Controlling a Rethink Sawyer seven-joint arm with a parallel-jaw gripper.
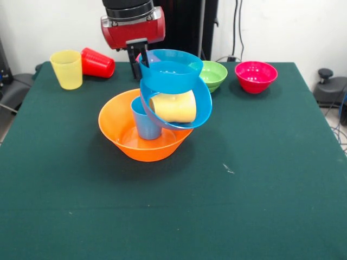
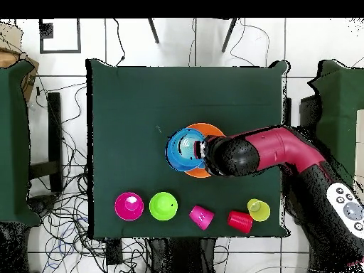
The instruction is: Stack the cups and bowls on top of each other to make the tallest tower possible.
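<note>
Large orange bowl [image 1: 142, 142] nearest, on counter [image 1: 260, 179], holding upright light blue cup [image 1: 145, 122]. Large blue bowl [image 1: 187, 111] tilted on that cup, yellow cup [image 1: 173, 106] lying sideways inside. Small blue bowl [image 1: 170, 70] topmost. Gripper [image 1: 136, 58] directly behind tower's top; jaws closed on topmost bowl's rim. Green bowl [image 1: 214, 74], magenta bowl [image 1: 256, 76] unstacked, apparently empty.

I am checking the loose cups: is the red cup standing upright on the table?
No, the red cup lies on its side beside the upright yellow cup.
</note>
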